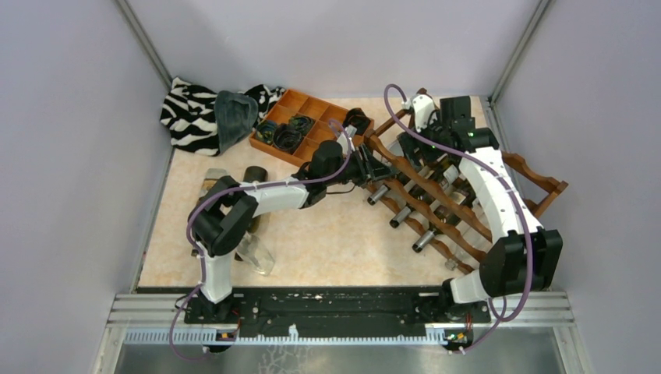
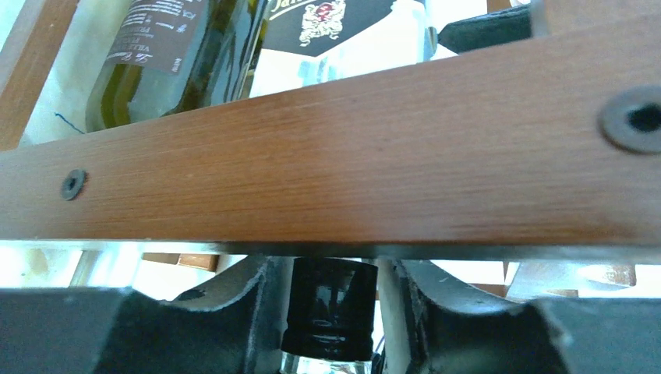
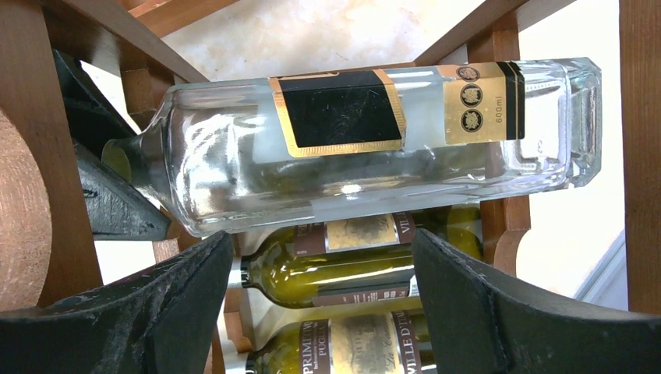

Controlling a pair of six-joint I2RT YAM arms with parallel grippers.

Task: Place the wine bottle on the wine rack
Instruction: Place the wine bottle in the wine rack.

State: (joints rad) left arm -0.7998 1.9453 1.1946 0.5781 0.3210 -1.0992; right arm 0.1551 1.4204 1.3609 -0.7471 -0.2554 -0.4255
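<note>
Table (image 1: 327,234) | wine rack (image 1: 546,181), far-right corner, holds wine bottle (image 3: 374,148) | left gripper (image 2: 334,269) flanks cap (image 2: 331,308), grip cannot be told | right gripper (image 3: 321,241) jaws apart

From the left wrist, a rail of the wine rack (image 2: 351,156) hides most of the wine bottle (image 2: 331,304). Only its black cap shows between the left jaws, with a strip of clear glass below it at the bottom edge. Whether they press it cannot be told. The green bottle (image 2: 132,101) has its label cropped.

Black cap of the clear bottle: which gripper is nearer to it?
Left. The left gripper flanks the cap closely; the right gripper stands open by the bottle, apart from the cap.
</note>
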